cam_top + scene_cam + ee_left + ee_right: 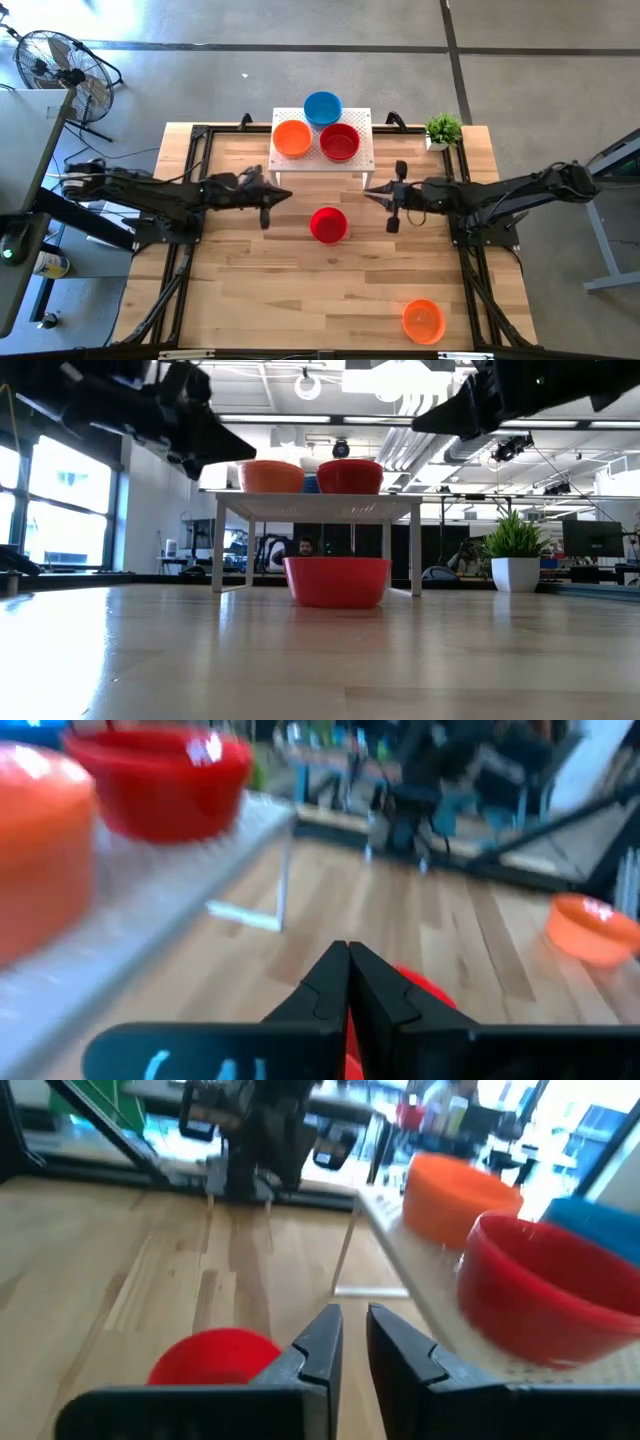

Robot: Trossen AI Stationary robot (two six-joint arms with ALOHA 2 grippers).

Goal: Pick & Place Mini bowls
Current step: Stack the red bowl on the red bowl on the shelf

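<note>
A white perforated stand [322, 160] at the table's far middle carries a blue bowl [322, 107], an orange bowl [292, 138] and a red bowl [340, 142], each upright on its base. Another red bowl [328, 225] stands on the table in front of the stand, also visible in the low view [337, 580]. A second orange bowl [423, 321] sits by the near right corner. My left gripper [288, 196] hovers left of the table's red bowl with its fingers shut [348, 960]. My right gripper [370, 190] hovers right of it, open by a narrow gap [352, 1320]. Both hang at about the stand's height.
A small green plant in a white pot [443, 130] stands at the far right corner beside the stand. A black frame runs along the table's left and right sides. Bare wood lies across the near half of the table. A fan [50, 60] stands on the floor off the far left.
</note>
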